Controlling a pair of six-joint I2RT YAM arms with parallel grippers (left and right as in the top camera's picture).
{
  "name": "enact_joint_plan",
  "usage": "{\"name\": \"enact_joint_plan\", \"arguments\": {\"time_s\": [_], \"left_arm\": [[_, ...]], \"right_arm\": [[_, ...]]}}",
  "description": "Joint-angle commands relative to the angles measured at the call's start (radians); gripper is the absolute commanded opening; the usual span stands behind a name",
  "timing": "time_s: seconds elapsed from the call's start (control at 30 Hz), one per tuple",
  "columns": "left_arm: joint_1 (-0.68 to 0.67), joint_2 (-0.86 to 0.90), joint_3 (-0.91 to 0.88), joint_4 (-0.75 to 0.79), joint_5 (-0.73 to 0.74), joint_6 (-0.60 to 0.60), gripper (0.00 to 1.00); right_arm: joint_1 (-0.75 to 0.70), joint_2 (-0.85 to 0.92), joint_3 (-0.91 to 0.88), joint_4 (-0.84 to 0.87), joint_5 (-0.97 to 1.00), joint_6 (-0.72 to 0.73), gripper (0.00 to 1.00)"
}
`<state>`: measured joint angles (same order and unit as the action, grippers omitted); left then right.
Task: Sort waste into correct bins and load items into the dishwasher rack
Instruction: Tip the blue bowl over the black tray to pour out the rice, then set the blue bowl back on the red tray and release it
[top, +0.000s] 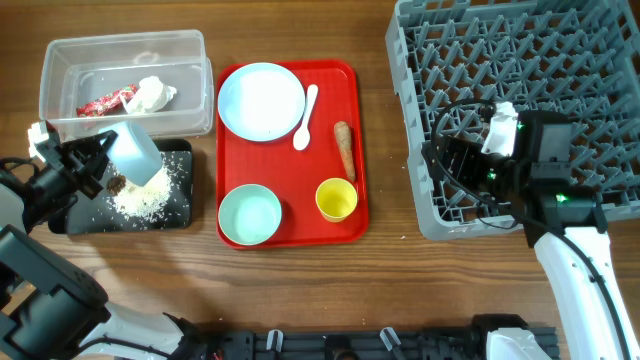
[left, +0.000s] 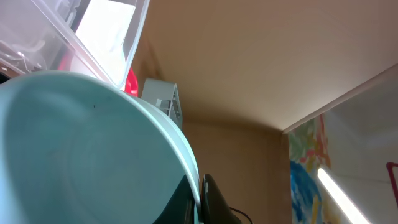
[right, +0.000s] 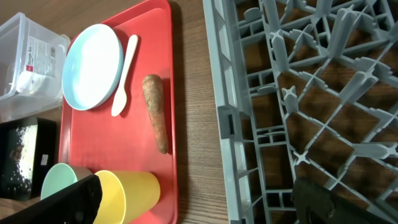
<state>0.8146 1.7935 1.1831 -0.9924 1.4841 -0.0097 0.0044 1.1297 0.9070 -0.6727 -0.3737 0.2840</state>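
Observation:
My left gripper (top: 110, 162) is shut on the rim of a light blue cup (top: 136, 152) and holds it tipped over the black tray (top: 182, 210). White rice grains (top: 146, 198) and a small brown lump (top: 117, 185) lie in that tray. In the left wrist view the fingers (left: 200, 194) pinch the cup's rim (left: 81, 149). The clear tub (top: 60, 60) holds the red-and-white wrapper (top: 105, 102) and tissue (top: 155, 93). My right gripper (top: 440, 163) is open and empty over the grey rack's (top: 500, 60) front left corner; its fingers (right: 205, 205) straddle the rack's edge (right: 298, 93).
The red tray (top: 345, 150) holds the pale blue plate (top: 260, 100), white spoon (top: 305, 118), carrot-like stick (top: 344, 148), mint green bowl (top: 250, 214) and yellow cup (top: 336, 199). The right wrist view shows the plate (right: 93, 65), spoon (right: 124, 74), stick (right: 155, 112) and cup (right: 134, 193).

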Motion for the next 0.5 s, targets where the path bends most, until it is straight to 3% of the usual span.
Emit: {"name": "enact_joint_plan", "arguments": {"time_s": [0.0,0.07,0.23,0.47], "left_arm": [[-0.010,-0.016,0.012,-0.008,0.028,0.043,0.04],[-0.047,-0.048,0.012,-0.020,-0.019,0.100,0.04],[-0.198,-0.167,0.013,0.013,-0.208,0.108,0.04],[-0.550,-0.360,0.013,0.169,-0.504,0.086,0.04]], "right_arm": [[0.005,0.008,0.018,0.003,0.000,0.005,1.00],[0.005,0.008,0.018,0.003,0.000,0.004,1.00],[0.005,0.008,0.018,0.003,0.004,0.004,1.00],[0.005,0.008,0.018,0.006,0.014,0.006,1.00]]}}
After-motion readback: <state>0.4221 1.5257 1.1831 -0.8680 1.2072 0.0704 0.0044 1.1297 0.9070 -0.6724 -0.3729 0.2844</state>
